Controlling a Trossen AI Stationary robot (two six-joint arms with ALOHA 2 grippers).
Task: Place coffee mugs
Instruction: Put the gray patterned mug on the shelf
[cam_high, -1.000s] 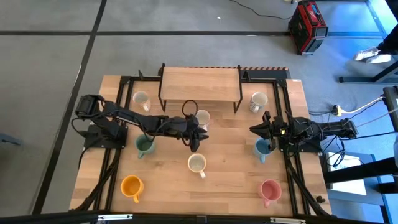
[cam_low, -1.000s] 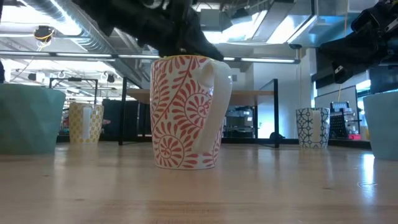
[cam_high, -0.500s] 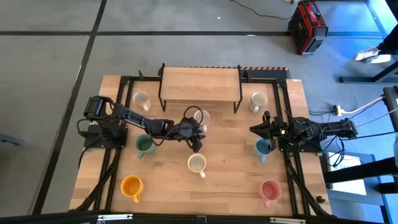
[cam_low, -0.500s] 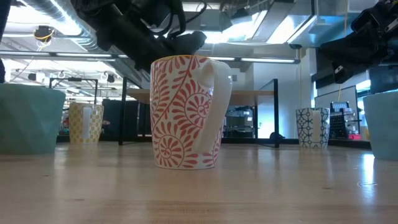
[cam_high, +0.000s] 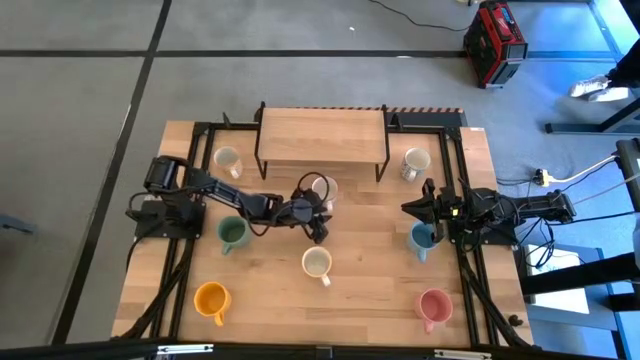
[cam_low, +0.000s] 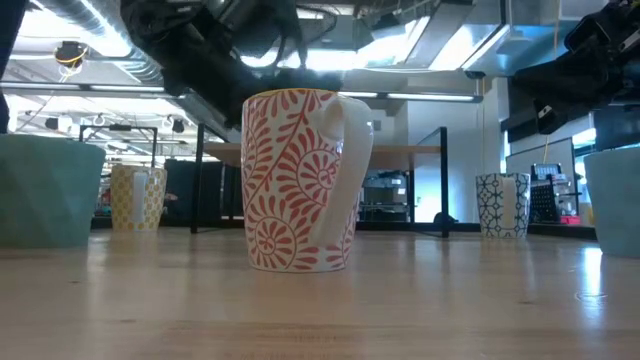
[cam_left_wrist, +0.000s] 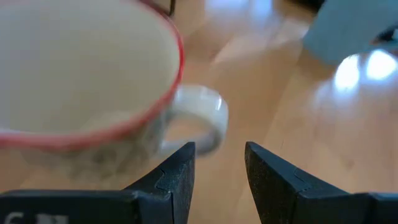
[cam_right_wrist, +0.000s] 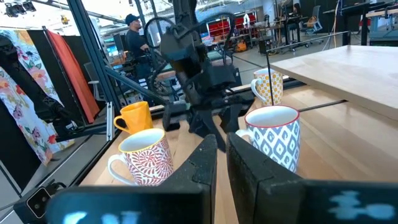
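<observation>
Eight mugs stand upright on their bases on the wooden table. They are a blue-patterned white one (cam_high: 325, 186), a red-patterned white one (cam_high: 317, 263), green (cam_high: 232, 233), orange (cam_high: 211, 298), light blue (cam_high: 421, 238), pink (cam_high: 434, 305) and two white ones (cam_high: 227, 160) (cam_high: 414, 162). My left gripper (cam_high: 319, 228) is open and low between the two patterned mugs. Its fingers (cam_left_wrist: 219, 149) stand just off the red-rimmed mug's handle (cam_left_wrist: 202, 115) without touching it. My right gripper (cam_high: 408, 208) waits shut above the table beside the light blue mug.
A wooden shelf on black legs (cam_high: 320, 135) spans the table's far middle. Black frame rails run along both sides under the arm bases. In the low view the red-patterned mug (cam_low: 295, 180) hides the left gripper. A person (cam_right_wrist: 134, 37) stands in the room beyond.
My left arm has come down lower. Its gripper has sunk from above the red-patterned mug's rim to behind that mug, near the blue-patterned mug's handle. No mug has moved.
</observation>
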